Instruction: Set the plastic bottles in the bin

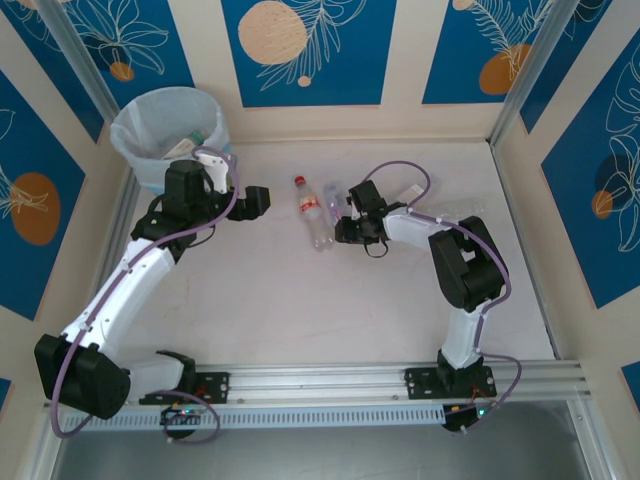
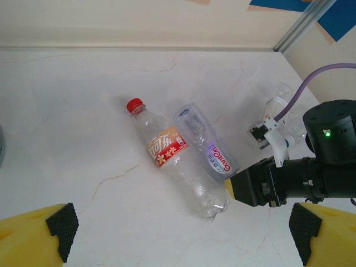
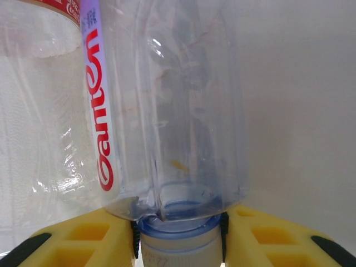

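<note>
Right fingers [image 3: 83,239] are closed on the capped neck of the Ganten bottle [image 3: 167,111], their dark pads pressing the pale cap from both sides. That bottle lies on its side on the tabletop [image 1: 300,310], touching the red-capped bottle [image 2: 167,153] beside it; both sit mid-tabletop between the two arms. Left fingers [image 2: 33,233] stand wide apart with nothing between them, pointed toward the same pair from the bin side.

Just past the right arm, at least one more crushed bottle [image 2: 272,105] lies clear and hard to make out. The bin [image 1: 125,140] stands in the far left corner, well apart from the gripped bottle, and what looks like a labelled bottle [image 1: 190,143] already lies inside its bag.

So the task reads as partly done: some bottles appear binned, one is gripped but not yet lifted, and at least two others wait on the tabletop.
</note>
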